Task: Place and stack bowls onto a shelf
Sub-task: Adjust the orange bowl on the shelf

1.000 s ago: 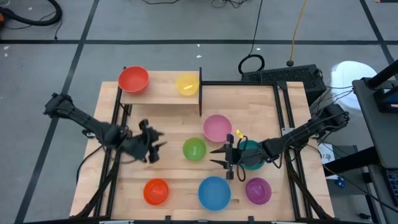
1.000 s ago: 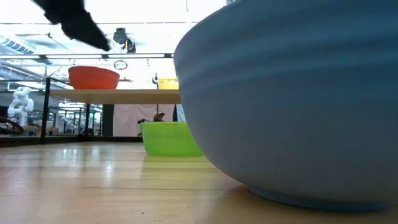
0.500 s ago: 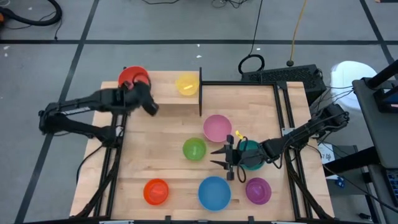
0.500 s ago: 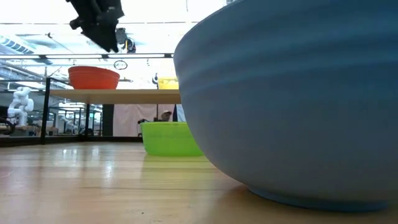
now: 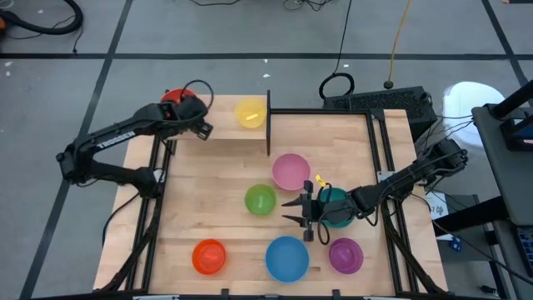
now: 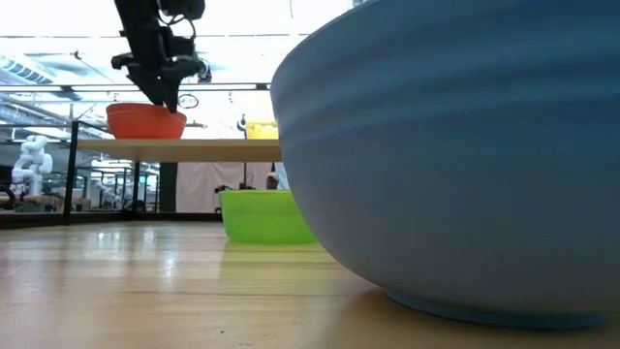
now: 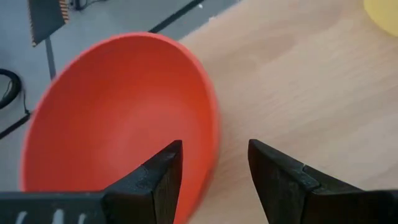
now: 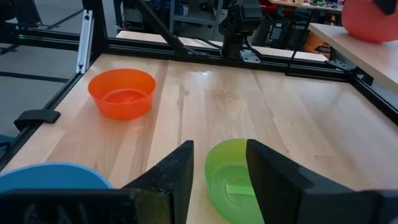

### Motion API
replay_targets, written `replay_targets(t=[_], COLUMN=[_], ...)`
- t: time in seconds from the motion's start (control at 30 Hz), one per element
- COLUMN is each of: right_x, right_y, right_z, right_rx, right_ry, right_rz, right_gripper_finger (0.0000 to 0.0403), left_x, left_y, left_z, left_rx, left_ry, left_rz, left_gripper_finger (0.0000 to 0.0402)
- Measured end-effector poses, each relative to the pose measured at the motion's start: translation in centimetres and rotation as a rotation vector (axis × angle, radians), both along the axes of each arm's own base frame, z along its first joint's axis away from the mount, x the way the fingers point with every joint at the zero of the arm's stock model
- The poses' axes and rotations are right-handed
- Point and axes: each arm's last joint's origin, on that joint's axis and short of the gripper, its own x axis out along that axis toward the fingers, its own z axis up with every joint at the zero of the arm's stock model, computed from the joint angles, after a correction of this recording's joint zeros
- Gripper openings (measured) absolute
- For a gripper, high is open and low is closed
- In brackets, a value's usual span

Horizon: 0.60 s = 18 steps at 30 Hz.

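On the shelf point(image 5: 221, 127) at the far left stand a red bowl point(image 5: 172, 96) and a yellow bowl point(image 5: 250, 112). My left gripper point(image 7: 214, 180) hangs open just above the red bowl's rim point(image 7: 208, 124) on the side toward the yellow bowl. One finger is over the inside and the other over the shelf board. Pink point(image 5: 291, 171), green point(image 5: 260, 199), teal point(image 5: 337, 208), orange point(image 5: 209, 256), blue point(image 5: 287, 257) and purple point(image 5: 346, 254) bowls rest on the table. My right gripper point(image 5: 298, 212) stands open beside the teal bowl, pointing at the green bowl point(image 8: 233, 171).
A black post point(image 5: 268, 125) stands at the shelf's right end, next to the yellow bowl. Black rails point(image 5: 379, 158) run along the table's sides. In the low view the blue bowl point(image 6: 465, 165) fills the near right.
My left gripper has swung from above the table's middle left toward the far edge and up. It now stands over the shelf at the red bowl, and it turned as it went. Its fingers stay apart. The bowls have not moved.
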Motion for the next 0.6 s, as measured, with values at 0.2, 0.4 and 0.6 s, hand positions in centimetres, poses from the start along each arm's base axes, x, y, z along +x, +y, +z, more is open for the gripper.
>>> replay_targets(t=[0.2,0.4,0.6], right_x=[0.0,0.0,0.0], right_y=[-0.1,-0.1,-0.1], right_z=[0.0,0.0,0.0], right_rx=[-0.002,-0.003,-0.006], right_ry=[-0.003,-0.003,-0.002], right_rz=[-0.022,-0.022,-0.02], right_gripper_finger=[0.0139,0.0139,0.0139], left_x=[1.4,2.5,3.1], left_y=[0.7,0.5,-0.1], left_z=[-1.4,-1.7,-1.6], left_rx=[-0.032,-0.018,-0.001], left_ry=[0.063,0.055,0.053], left_rz=[-0.012,-0.054,-0.12], left_gripper_finger=[0.0188,0.0188,0.0188])
